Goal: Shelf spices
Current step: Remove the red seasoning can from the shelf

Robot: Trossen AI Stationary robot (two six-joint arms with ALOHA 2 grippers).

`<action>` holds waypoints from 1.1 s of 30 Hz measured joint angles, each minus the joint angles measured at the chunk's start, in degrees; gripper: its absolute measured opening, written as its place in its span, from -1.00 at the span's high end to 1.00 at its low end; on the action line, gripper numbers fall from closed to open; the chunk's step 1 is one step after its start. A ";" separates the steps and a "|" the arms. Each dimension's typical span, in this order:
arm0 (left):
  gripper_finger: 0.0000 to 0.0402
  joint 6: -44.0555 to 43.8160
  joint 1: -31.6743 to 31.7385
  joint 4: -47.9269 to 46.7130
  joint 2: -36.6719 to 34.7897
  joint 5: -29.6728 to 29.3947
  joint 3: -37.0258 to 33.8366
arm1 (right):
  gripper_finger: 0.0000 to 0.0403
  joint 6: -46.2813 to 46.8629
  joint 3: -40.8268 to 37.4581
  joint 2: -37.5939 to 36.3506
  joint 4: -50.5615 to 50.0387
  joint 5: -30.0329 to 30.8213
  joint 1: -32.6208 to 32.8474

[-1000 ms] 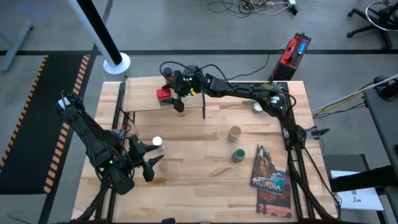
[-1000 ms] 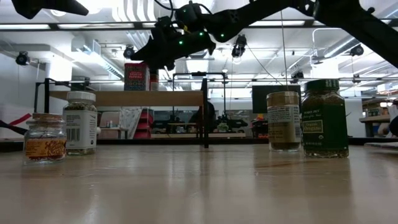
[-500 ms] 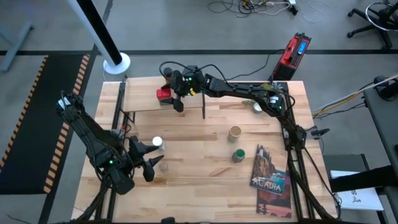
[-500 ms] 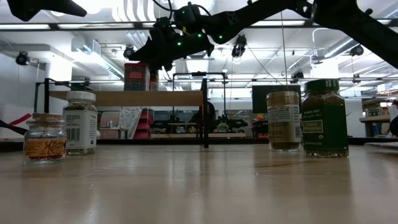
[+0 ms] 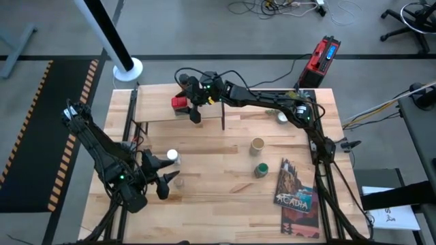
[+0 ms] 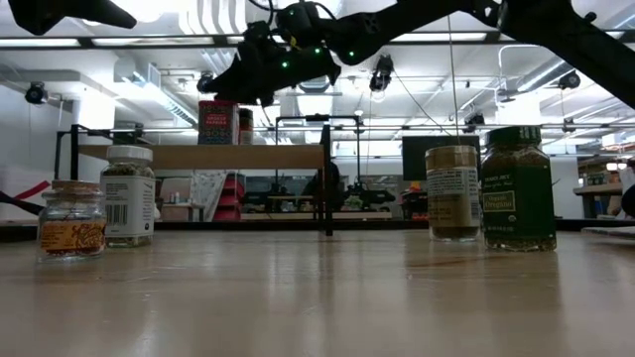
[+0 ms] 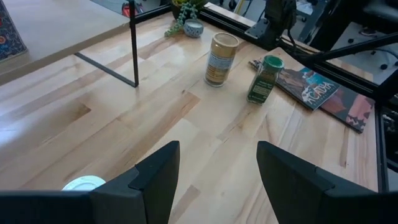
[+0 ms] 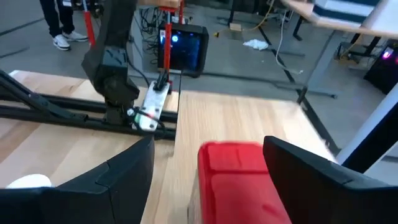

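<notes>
One red square tin (image 5: 179,103) standing on the shelf (image 5: 163,111), right tool (image 5: 193,102) spread wide just above it, holding nothing; left tool (image 5: 165,175) open, empty, over the desk (image 5: 225,177).

red square tin (image 8: 239,180): cut off by edge | white-capped clear jar (image 7: 84,183): mostly hidden

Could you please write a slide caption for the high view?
Right pincer open over the red tin on the shelf; left pincer waits.
</notes>
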 joint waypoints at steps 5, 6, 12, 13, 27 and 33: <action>-0.01 1.09 0.00 0.01 0.00 0.00 0.00 | -0.41 -0.89 0.10 -0.21 -0.10 0.07 -0.15; -0.01 1.27 0.00 0.00 0.00 0.00 0.00 | -0.43 -0.89 0.10 -0.21 -0.33 0.07 -0.32; -0.01 1.30 -0.02 0.01 0.00 0.61 0.00 | -0.58 -0.82 0.08 -0.21 -2.84 0.09 -1.51; -0.01 1.28 0.00 0.01 0.00 0.61 0.00 | -0.60 -0.80 0.08 -0.21 -2.96 0.18 -1.65; -0.01 1.26 0.00 0.14 0.00 0.55 0.00 | -0.69 -1.46 0.01 0.64 -3.89 0.00 -1.94; -0.01 1.22 0.00 0.23 0.00 0.39 0.00 | -0.70 -0.80 -0.03 3.41 -2.89 -0.07 -1.88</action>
